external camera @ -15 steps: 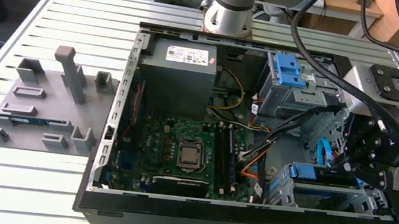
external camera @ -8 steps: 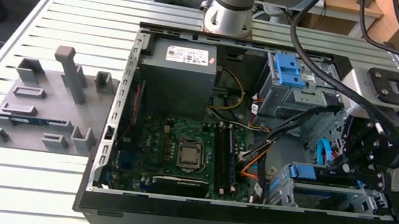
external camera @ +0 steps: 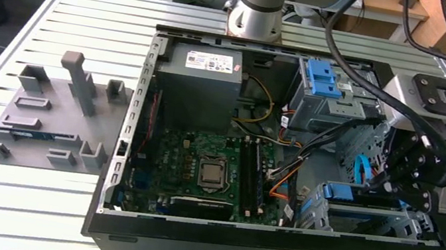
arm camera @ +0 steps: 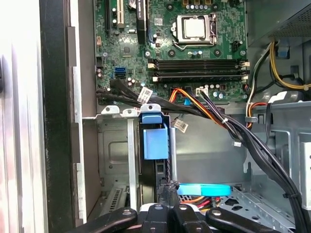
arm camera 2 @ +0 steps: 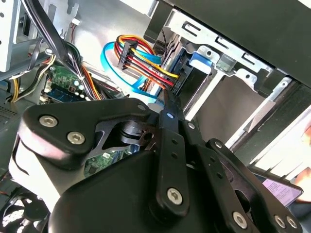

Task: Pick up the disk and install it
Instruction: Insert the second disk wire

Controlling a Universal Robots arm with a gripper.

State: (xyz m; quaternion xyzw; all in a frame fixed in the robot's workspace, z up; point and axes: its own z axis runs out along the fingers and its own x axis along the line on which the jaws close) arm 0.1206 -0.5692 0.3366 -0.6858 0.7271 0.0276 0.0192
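I have the arm reaching down into the open computer case (external camera: 136,219), with the gripper (external camera: 406,187) low in the corner nearest the exterior view's right, just above the lower drive bay (external camera: 369,219). In the second wrist view the gripper (arm camera 2: 170,104) has its two black fingers pressed together into one thin tip with no gap and nothing between them, so it is clenched and empty. That tip sits just beside the cable plug (arm camera 2: 177,85) where the coloured power wires (arm camera 2: 141,58) and the flat blue data cable (arm camera 2: 116,73) meet the bay. The disk (arm camera: 155,141) stands on edge in a slot of that bay, its blue carrier tab showing between the metal rails in the first wrist view. The same tab (external camera: 340,192) shows in the exterior view.
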